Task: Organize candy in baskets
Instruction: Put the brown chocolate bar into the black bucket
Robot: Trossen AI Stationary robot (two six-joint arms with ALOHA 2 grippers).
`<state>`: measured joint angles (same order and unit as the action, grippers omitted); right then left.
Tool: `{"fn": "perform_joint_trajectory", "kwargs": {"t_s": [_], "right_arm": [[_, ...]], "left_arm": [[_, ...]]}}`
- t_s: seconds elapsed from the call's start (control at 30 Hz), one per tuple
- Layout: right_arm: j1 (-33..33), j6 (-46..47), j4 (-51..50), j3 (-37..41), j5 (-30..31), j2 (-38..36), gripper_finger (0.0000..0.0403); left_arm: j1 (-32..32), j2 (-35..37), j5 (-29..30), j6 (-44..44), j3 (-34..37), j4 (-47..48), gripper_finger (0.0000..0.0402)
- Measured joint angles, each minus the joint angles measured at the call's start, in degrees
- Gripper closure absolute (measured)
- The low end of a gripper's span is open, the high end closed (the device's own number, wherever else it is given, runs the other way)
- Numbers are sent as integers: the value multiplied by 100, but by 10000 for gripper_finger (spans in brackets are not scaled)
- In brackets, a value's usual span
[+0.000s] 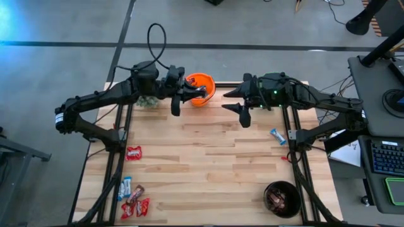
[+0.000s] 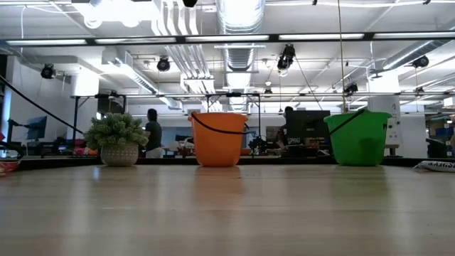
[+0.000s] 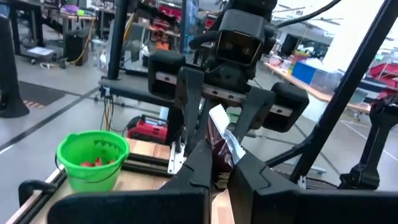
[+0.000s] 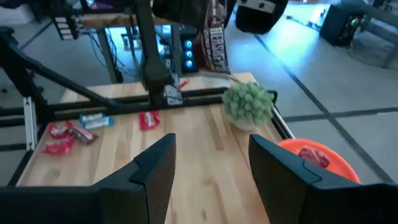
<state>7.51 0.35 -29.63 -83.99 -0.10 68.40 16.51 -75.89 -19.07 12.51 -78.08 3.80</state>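
My left gripper [image 1: 194, 94] is raised at the orange basket [image 1: 202, 82] near the table's far edge, shut on a dark brown candy bar [image 3: 219, 148]. The right gripper [image 1: 235, 102] hovers open just right of that basket, facing the left gripper. In the left wrist view the green basket [image 3: 93, 158] stands on the table with red candy inside. The black basket [image 1: 282, 197] at the near right corner holds brown candy. Loose candy lies flat: a red one [image 1: 133, 152], a mixed heap [image 1: 132, 200] and a blue one [image 1: 278, 135]. My left gripper pinches the dark brown candy bar between its two fingers [image 3: 202, 165], at one end of the wrapper [image 3: 217, 168]. The rest of the bar reaches out past the fingertips to its pale crimped end [image 3: 222, 121]. In the right wrist view the bar [image 4: 211, 46] hangs clear of the table.
A fuzzy potted plant [image 1: 149, 101] stands under the left arm beside the orange basket, also plain in the low view [image 2: 117, 139]. Black frame rails run along the table's left and right sides. Bare wood spans the middle of the table [image 1: 208, 164]. People show in the room beyond.
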Motion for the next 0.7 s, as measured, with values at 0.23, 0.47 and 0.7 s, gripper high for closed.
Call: {"fn": "perform_joint_trajectory", "kwargs": {"t_s": [0.23,0.47,0.7], "right_arm": [[2,-26,331,0,-98,4,213],[0,-36,339,0,-190,30,213],[0,20,332,-2,-313,188,213]], "left_arm": [[-39,-383,-603,201,0,-671,400],[-37,-804,-1198,366,-64,-1203,400],[-44,-1385,-1693,308,-896,-1045,400]]}}
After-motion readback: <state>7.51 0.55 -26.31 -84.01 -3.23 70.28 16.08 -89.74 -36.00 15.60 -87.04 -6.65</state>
